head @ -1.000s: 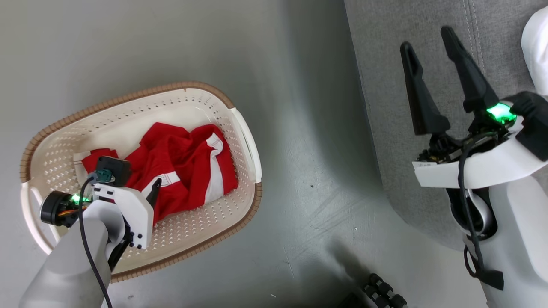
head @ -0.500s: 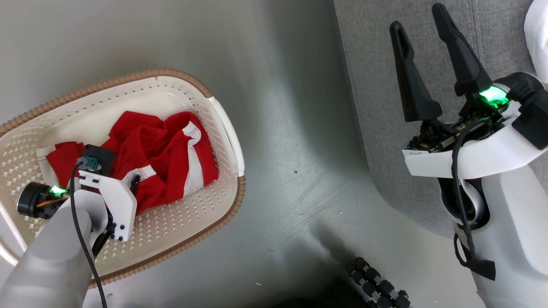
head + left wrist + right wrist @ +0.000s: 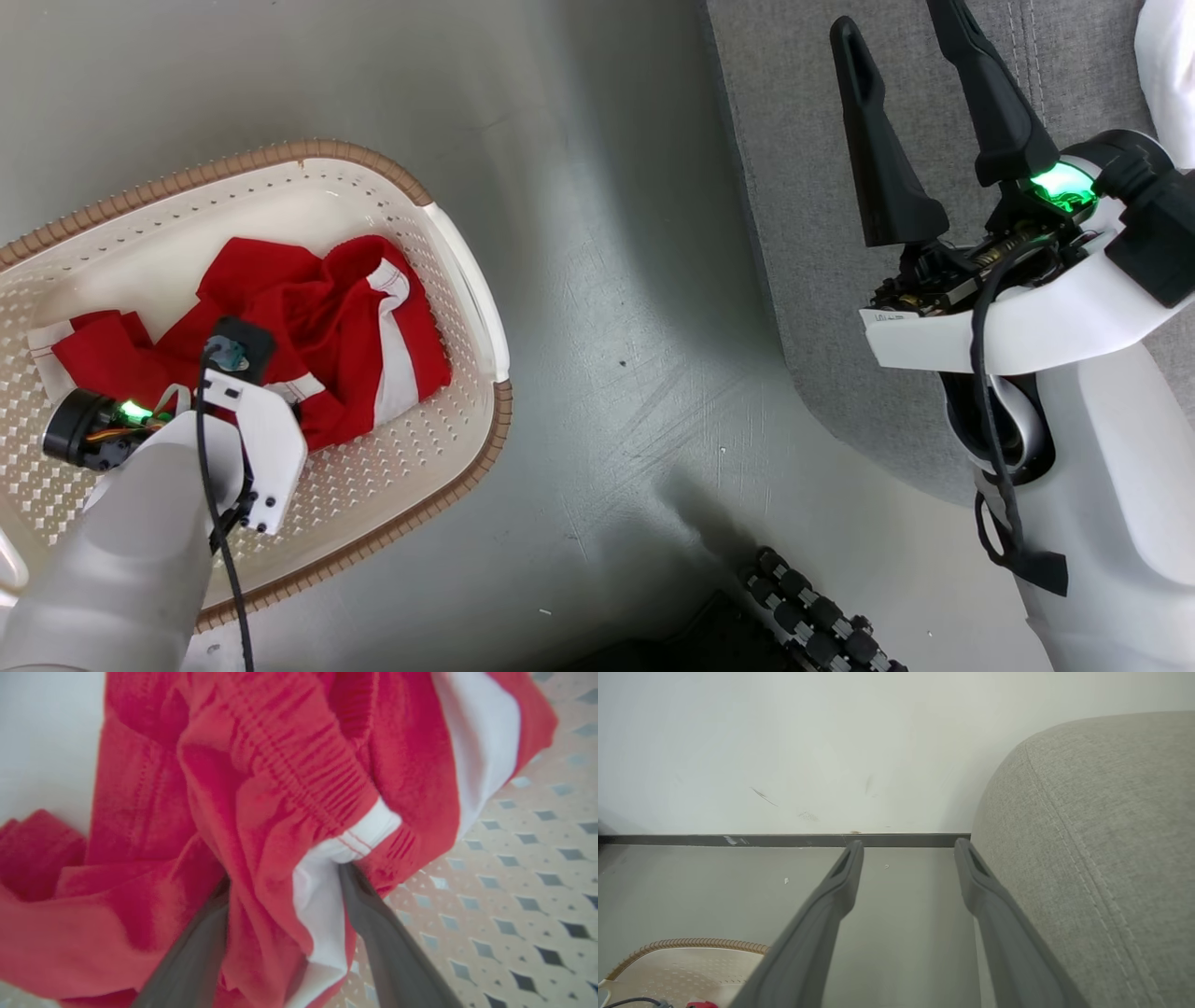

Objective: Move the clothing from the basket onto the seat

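Note:
The red clothing [image 3: 317, 327] with white stripes lies crumpled in the cream perforated basket [image 3: 467, 280] on the floor at the left. My left arm reaches down into the basket. In the left wrist view my left gripper [image 3: 285, 875] is open, its two fingers astride a fold of the clothing [image 3: 261, 765] with white trim, above the basket's floor [image 3: 514, 882]. My right gripper [image 3: 892, 19] is open and empty above the edge of the grey seat [image 3: 794, 187]. The right wrist view shows the right gripper [image 3: 908, 844] beside the seat's rounded corner [image 3: 1101, 835] and the basket's brown rim [image 3: 691, 945].
A grey floor [image 3: 607, 233] separates basket and seat. A white wall with a dark skirting board [image 3: 784, 840] stands beyond. Black rollers [image 3: 812, 607] of my base show at the bottom edge.
The head camera has moved, so the whole picture has slid left. My left gripper has sunk further into the clothing, its finger now hidden under the wrist. Both grippers stay open.

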`<state>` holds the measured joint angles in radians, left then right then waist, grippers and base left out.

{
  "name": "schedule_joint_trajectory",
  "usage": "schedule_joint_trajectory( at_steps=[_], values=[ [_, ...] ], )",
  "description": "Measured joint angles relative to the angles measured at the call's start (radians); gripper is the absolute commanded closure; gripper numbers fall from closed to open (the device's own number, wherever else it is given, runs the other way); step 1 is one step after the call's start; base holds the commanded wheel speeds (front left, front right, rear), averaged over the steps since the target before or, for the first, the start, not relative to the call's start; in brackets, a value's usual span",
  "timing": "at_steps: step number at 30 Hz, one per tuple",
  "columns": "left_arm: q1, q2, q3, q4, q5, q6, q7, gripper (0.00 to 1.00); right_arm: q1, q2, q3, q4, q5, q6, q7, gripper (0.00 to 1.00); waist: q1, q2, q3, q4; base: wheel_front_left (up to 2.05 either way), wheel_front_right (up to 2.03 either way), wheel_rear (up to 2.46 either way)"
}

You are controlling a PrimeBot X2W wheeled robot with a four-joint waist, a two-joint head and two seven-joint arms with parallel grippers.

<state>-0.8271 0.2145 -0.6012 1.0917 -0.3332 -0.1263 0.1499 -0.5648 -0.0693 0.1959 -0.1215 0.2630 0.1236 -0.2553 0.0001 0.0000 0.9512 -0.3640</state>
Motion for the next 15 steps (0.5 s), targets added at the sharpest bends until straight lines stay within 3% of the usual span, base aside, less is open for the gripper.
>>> schedule_joint_trajectory(
  at_steps=[1,3,4,5,15],
  values=[
    [-0.004,-0.007,-0.016,0.0,0.0,0.0,0.013,0.02,0.0,0.002,0.0,0.001,0.0,0.0,0.0,0.0,0.0,0.0,-0.001,-0.001,0.0,0.0,0.0],
    [-0.004,-0.011,-0.023,0.0,0.0,0.0,0.016,0.5,0.0,0.002,0.001,0.002,0.0,0.0,0.0,0.0,0.0,0.0,-0.001,-0.002,0.0,0.0,0.0],
    [-0.004,-0.015,-0.028,-0.002,-0.001,0.0,0.015,0.84,0.0,0.002,0.001,0.002,0.0,0.0,0.0,0.0,0.0,0.0,-0.002,-0.002,0.0,0.0,0.0],
    [-0.005,-0.017,-0.03,-0.004,-0.001,0.0,0.01,1.0,0.0,0.002,0.0,0.002,0.0,0.0,0.0,0.0,0.0,0.0,-0.002,-0.002,0.0,0.0,0.0],
    [-0.006,-0.016,-0.053,-0.008,-0.033,0.0,-0.012,1.0,-0.002,0.005,-0.004,0.006,0.0,0.0,0.0,0.0,0.0,0.0,-0.013,0.003,0.0,0.0,0.0]
  ],
)
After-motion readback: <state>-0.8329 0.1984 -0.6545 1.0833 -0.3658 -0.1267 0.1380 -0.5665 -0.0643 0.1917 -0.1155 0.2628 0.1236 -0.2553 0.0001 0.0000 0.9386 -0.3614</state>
